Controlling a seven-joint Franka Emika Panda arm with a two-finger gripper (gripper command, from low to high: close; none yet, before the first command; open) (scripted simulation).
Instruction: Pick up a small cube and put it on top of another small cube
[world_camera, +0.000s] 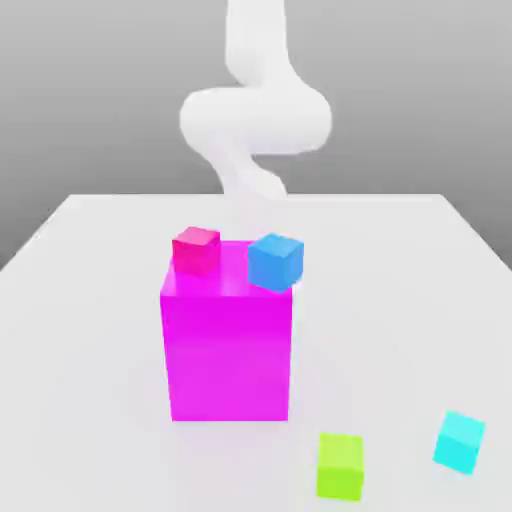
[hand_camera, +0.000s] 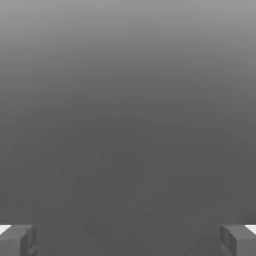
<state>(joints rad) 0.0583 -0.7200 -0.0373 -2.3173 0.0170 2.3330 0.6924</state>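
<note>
Gripper (hand_camera: 128, 240): released, fingers (hand_camera: 17, 240) spread wide apart with nothing between them.
Arm (world_camera: 255, 120): white, rising behind the magenta block (world_camera: 228, 345).
Green cube (world_camera: 340, 465): on the table (world_camera: 90, 350), in front of the magenta block toward the exterior view's right, faces nearly square to the camera; no long axis.
Cyan cube (world_camera: 459, 441): beside the green cube, farther to the exterior view's right, apart from it, turned corner-on.
Table: plain white, grey backdrop.
Free space: bare table around both cubes.

Smooth white arm (world_camera: 255, 120) — grey, blocky fingertips (hand_camera: 17, 240)
</note>
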